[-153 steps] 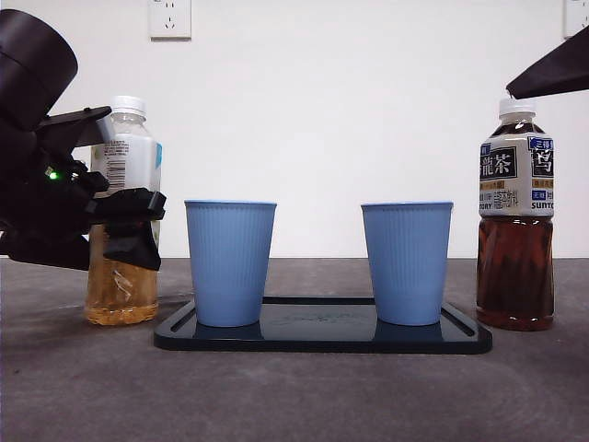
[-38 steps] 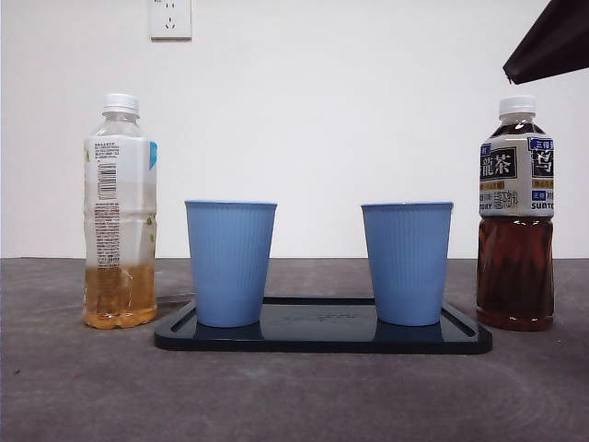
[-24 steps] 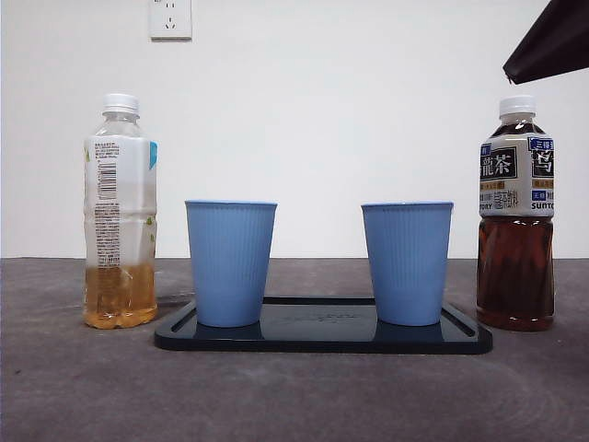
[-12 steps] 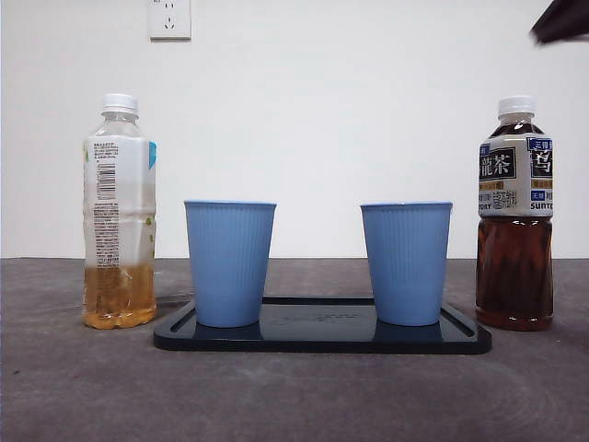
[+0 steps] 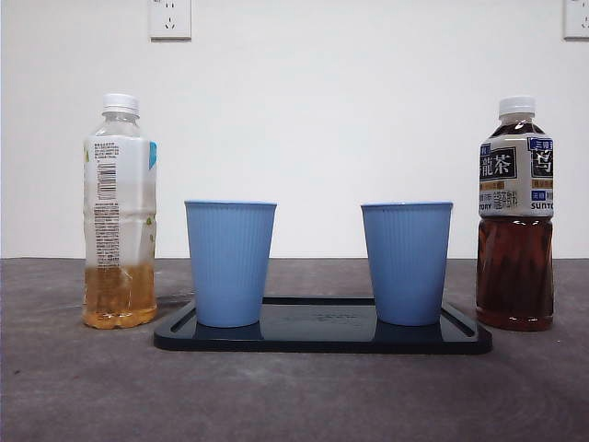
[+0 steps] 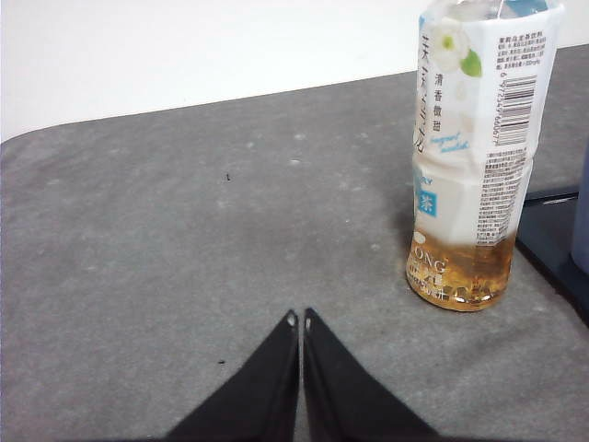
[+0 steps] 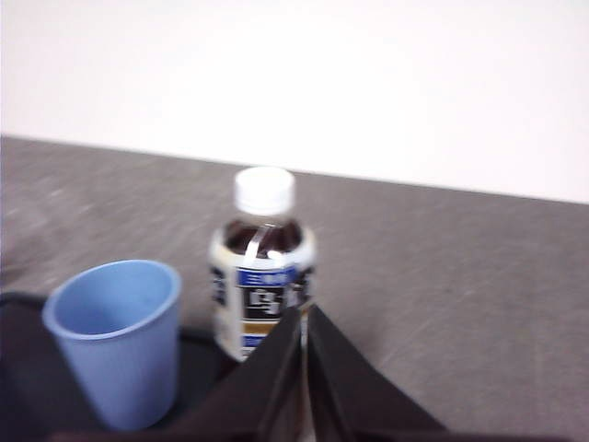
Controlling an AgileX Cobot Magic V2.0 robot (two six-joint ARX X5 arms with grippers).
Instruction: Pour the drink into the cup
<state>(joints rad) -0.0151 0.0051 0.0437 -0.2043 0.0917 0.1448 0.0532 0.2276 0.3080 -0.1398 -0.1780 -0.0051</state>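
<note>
Over the last half sec the black arm tip that had hung at the top right corner of the front view went out of shot, so both arms were clear of that view. The pale-tea bottle (image 5: 120, 212), gripped by an arm some secs earlier, stood free on the worktop (image 5: 294, 396), cap on, tea only in its bottom third. Judged from that: the side by that bottle looked finished or set aside, w/ the dark-tea bottle (image 5: 516, 216) likely next, but nothing was in hand yet.

Left end effector (image 6: 299, 318) was closed on nothing, jaw tips touching, near the pale-tea bottle but apart from it. Right end effector (image 7: 304, 318) was likewise closed and empty, back from the dark-tea bottle, pointing at it; that view was blurred.

Dark-tea bottle stood upright just beside the tray's (image 5: 322, 341) right end, capped, liquid approx to the shoulder, above the label. Left cup (image 5: 230, 262) and right cup (image 5: 407, 262) both sat on the tray, well apart; contents not visible.

Materials: both bottles clear thin plastic w/ white screw caps and printed wrap labels. Cups blue, tapered, finely ribbed. Tray dark, glossy, flat w/ low rim and rounded corners. Worktop grey, matte, slightly mottled.
</note>
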